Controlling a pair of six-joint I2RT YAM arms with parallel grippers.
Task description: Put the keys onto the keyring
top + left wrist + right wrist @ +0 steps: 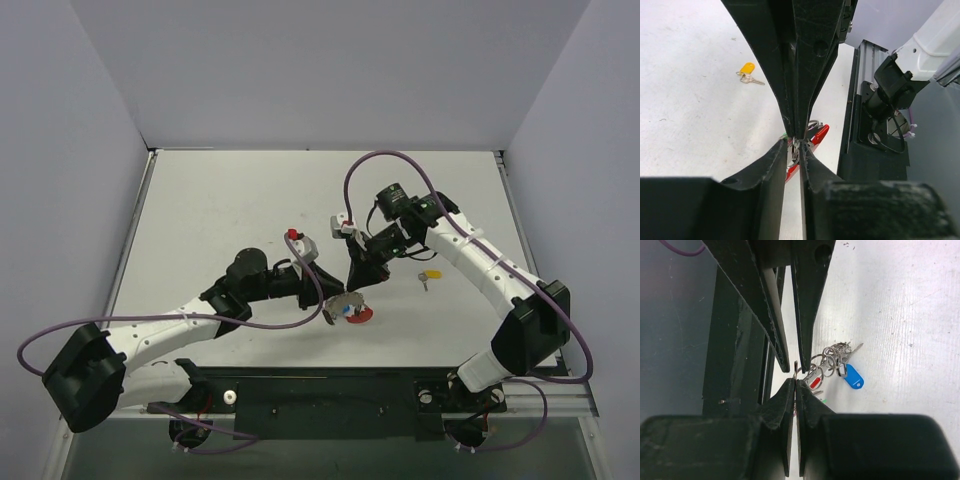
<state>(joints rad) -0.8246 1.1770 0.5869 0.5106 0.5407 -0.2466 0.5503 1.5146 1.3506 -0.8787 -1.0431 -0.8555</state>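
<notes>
The keyring point(795, 152), a thin silvery loop with a red part point(815, 382), hangs well above the table between both grippers. My right gripper point(795, 381) is shut on the loop's edge, which sticks up past its tips. My left gripper point(794, 142) faces it tip to tip, jaws slightly open around the loop, a narrow gap showing on each side. A blue-capped key point(853, 377) and several small rings dangle from the bunch beside the red part. A yellow-capped key point(430, 275) lies alone on the table to the right, also seen as the yellow key point(746, 68).
The black mounting rail point(320, 395) runs along the near table edge, away from the grippers. The right arm's base point(890, 85) stands beside it. Purple cables point(400, 160) loop over both arms. Grey walls close the table at back and sides.
</notes>
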